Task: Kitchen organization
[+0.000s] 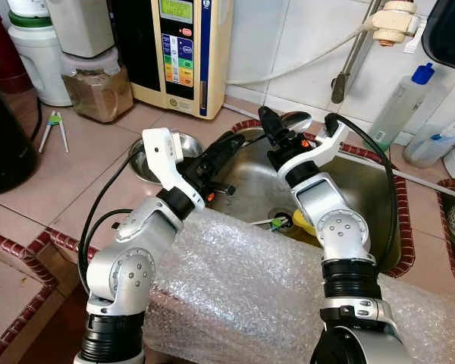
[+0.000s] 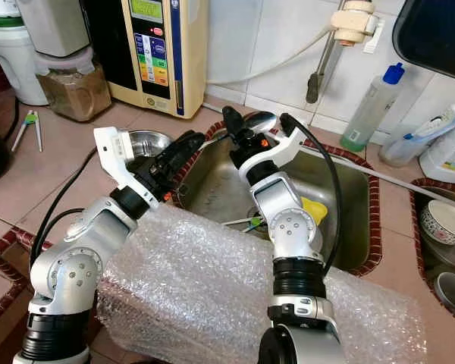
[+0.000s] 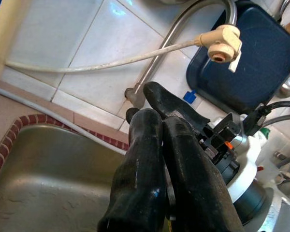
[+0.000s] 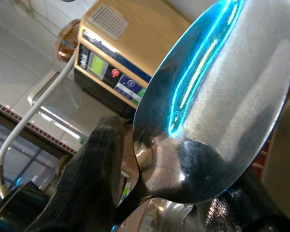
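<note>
Spoon: a steel spoon sits clamped in the right claw, its neck pinched between the 2 black fingers, its bowl sticking out beside the fingers above the far rim of the sink.
Right claw: clenched on the spoon, raised over the back of the sink, near the wall.
Left claw: the left claw hangs over the far-left part of the sink, its 2 fingers pressed together with the end of the spoon's handle between them, pointing toward the right claw and just beside it.
Materials: the spoon's bowl is smooth, polished and oval, with blue glints; the fingers are matte black and textured; both arms are silver with white wrist shells.
Sink: dull steel basin edged with red-brown tile; a yellow object and a few thin utensils lie near the drain.
Bubble wrap: a clear sheet is draped over the near edge of the desk, under both arms.
Desk: pinkish tiled desk; a steel bowl stands just left of the sink, and tongs lie further left.
Room: white wall tiles, a cream water unit with coloured buttons, a jar of brown powder, a tap, a hose, a bottle with a blue cap, and patterned bowls to the right.
</note>
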You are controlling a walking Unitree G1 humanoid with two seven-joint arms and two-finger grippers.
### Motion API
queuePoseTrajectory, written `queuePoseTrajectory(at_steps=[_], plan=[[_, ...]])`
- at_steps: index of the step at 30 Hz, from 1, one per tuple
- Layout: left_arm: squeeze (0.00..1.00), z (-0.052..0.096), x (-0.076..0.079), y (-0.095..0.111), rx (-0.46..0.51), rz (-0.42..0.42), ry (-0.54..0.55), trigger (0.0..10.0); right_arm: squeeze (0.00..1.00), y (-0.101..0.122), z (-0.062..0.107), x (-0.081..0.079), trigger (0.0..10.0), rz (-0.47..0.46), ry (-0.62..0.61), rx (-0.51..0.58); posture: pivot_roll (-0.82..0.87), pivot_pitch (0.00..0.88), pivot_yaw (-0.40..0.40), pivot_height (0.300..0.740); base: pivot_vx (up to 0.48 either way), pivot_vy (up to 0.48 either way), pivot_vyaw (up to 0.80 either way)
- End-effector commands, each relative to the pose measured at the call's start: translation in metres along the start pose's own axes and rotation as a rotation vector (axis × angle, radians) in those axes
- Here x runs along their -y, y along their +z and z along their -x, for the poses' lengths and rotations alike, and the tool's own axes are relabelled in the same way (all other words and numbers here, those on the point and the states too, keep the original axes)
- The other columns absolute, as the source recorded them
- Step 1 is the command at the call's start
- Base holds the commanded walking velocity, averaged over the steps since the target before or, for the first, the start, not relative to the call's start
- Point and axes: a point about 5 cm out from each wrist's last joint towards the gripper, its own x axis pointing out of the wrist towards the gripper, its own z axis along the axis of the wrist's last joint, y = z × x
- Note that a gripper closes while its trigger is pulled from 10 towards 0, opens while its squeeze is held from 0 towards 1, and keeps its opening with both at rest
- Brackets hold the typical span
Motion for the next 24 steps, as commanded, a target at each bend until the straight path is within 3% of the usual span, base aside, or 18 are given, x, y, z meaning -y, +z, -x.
queuePoseTrajectory(at_steps=[1,4,5,6,7,9,14,15,16,19,21,24], plan=[[0.00,0.002,-0.010,-0.004,-0.036,-0.076,0.087,4.0,0.00,-0.003,-0.004,0.000,0.0,0.042,-0.039,-0.005,0.15,0.077,-0.071,0.740,0.000,0.000,0.00],[0.00,0.003,-0.014,-0.005,-0.043,-0.079,0.114,4.6,0.00,-0.001,-0.003,0.003,0.0,0.046,-0.064,0.008,0.15,0.078,-0.071,0.740,0.000,0.000,0.00],[0.00,0.003,-0.015,-0.005,-0.044,-0.087,0.124,5.3,0.00,0.001,-0.003,0.005,0.0,0.050,-0.074,0.015,0.15,0.087,-0.071,0.740,0.000,0.000,0.00],[0.00,0.003,-0.016,-0.005,-0.048,-0.097,0.129,6.6,0.00,0.002,-0.003,0.006,0.0,0.051,-0.080,0.019,0.15,0.085,-0.072,0.740,0.000,0.000,0.00],[0.00,0.003,-0.018,-0.006,-0.054,-0.109,0.138,6.9,0.00,0.003,-0.004,0.006,0.0,0.052,-0.084,0.022,0.15,0.083,-0.072,0.740,0.000,0.000,0.00],[0.00,0.004,-0.022,-0.007,-0.062,-0.126,0.160,10.0,0.00,0.005,-0.004,0.007,0.0,0.055,-0.094,0.030,0.15,0.083,-0.072,0.740,0.000,0.000,0.00],[0.00,0.005,-0.024,-0.012,-0.089,-0.111,0.171,10.0,0.00,0.006,-0.005,0.009,0.0,0.053,-0.105,0.038,0.15,0.081,-0.073,0.740,0.000,0.000,0.00],[1.00,0.006,-0.024,-0.015,-0.107,-0.122,0.179,10.0,0.00,0.007,-0.005,0.009,0.0,0.056,-0.111,0.042,0.15,0.081,-0.073,0.740,0.000,0.000,0.00],[1.00,0.008,-0.026,-0.023,-0.160,-0.143,0.191,10.0,0.00,0.010,-0.004,0.012,0.0,0.104,-0.147,0.064,0.16,0.078,-0.074,0.740,0.000,0.000,0.00],[1.00,0.009,-0.027,-0.027,-0.189,-0.160,0.198,10.0,0.00,0.012,-0.004,0.014,0.0,0.136,-0.166,0.076,0.15,0.078,-0.074,0.740,0.000,0.000,0.00],[1.00,0.009,-0.028,-0.034,-0.228,-0.182,0.203,10.0,0.00,0.023,-0.003,0.018,0.0,0.233,-0.234,0.124,0.15,0.077,-0.073,0.740,0.000,0.000,0.00],[1.00,0.010,-0.031,-0.037,-0.254,-0.199,0.213,10.0,0.00,0.033,-0.002,0.022,0.0,0.277,-0.274,0.161,0.15,0.076,-0.072,0.740,0.000,0.000,0.00]])
